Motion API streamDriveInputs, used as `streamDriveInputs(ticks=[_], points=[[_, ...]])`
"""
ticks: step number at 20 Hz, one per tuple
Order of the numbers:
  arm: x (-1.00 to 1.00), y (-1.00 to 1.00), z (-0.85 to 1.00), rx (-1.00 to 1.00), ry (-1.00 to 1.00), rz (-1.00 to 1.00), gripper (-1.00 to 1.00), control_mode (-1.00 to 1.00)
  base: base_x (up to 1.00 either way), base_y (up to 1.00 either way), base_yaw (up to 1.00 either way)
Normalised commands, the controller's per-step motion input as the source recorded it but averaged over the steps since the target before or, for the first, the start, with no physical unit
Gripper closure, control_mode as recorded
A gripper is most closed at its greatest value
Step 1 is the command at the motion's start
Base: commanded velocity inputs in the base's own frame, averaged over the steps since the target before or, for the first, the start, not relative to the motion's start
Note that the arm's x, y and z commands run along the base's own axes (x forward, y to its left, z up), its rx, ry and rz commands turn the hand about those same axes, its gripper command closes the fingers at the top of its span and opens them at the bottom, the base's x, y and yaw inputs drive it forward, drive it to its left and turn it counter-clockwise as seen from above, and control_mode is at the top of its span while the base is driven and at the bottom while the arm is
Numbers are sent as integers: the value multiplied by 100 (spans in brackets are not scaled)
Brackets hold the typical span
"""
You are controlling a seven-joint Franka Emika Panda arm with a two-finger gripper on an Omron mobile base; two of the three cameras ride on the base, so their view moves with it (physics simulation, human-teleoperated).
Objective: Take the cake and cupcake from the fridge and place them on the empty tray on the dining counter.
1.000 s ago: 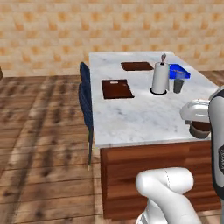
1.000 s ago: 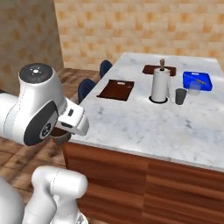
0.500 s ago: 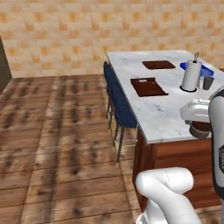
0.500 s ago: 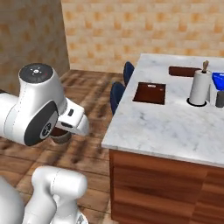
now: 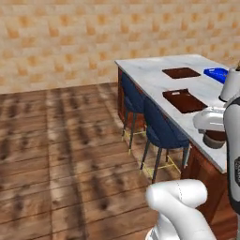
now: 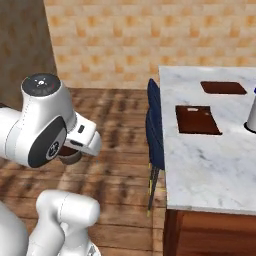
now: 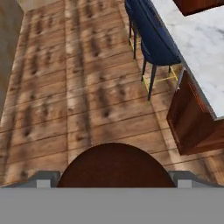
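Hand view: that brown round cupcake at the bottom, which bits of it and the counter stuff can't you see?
- Cupcake: in the hand view its lower part is cut off at the bottom; in the left base view the white arm covers its top.
- White roll: in the right base view it is cut off by the right edge.
- Blue tray: in the left base view the white roll hides its right end.

Marble counter [image 6: 210, 160] w/ two trays [image 6: 197, 119]
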Motion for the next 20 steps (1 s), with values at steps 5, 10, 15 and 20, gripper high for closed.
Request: streamDriveInputs(ticks=[5, 10, 15, 20], points=[[0, 0, 0, 0, 0, 0, 100, 100, 100, 100, -42], [0, 0, 0, 0, 0, 0, 100, 100, 96, 85, -58], [0, 0, 0, 0, 0, 0, 100, 100, 45, 48, -83], [0, 0, 0, 0, 0, 0, 100, 100, 51, 55, -79]])
